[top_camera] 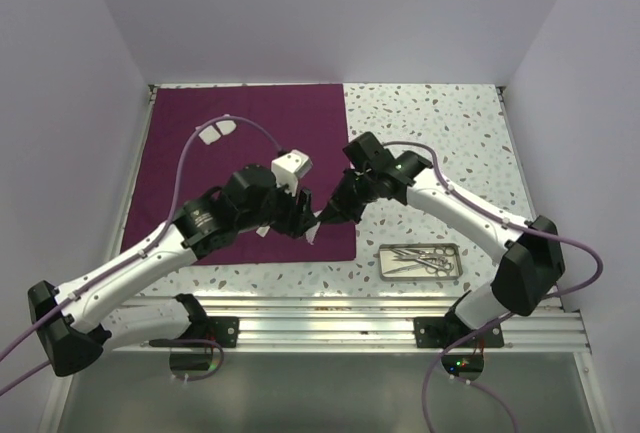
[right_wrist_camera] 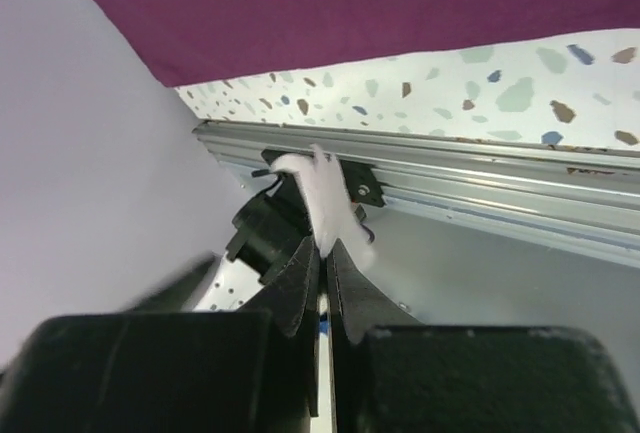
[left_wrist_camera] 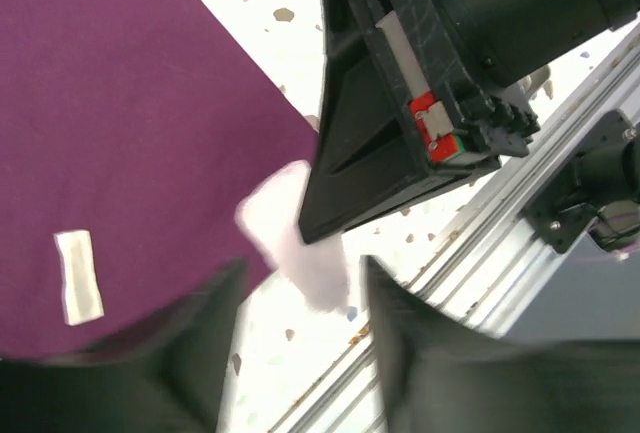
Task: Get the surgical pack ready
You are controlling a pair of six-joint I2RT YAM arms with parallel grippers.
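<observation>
The plum-purple cloth (top_camera: 250,133) lies flat on the left half of the table. My right gripper (top_camera: 322,218) hangs over the cloth's near right corner, shut on a small white gauze pad (right_wrist_camera: 320,193) that sticks out past its tips (right_wrist_camera: 325,248). In the left wrist view the same gauze pad (left_wrist_camera: 295,243) hangs between my left gripper's spread fingers (left_wrist_camera: 300,283), which stand open and do not touch it. Two more gauze pads (top_camera: 215,133) lie on the cloth's far part, and two others (left_wrist_camera: 78,275) near its front. The steel tray (top_camera: 452,263) with silver scissor-like instruments (top_camera: 420,258) sits at the near right.
An aluminium rail (top_camera: 330,318) runs along the table's near edge, just below both grippers. White walls close in the left, back and right sides. Speckled tabletop (top_camera: 430,123) shows to the right of the cloth.
</observation>
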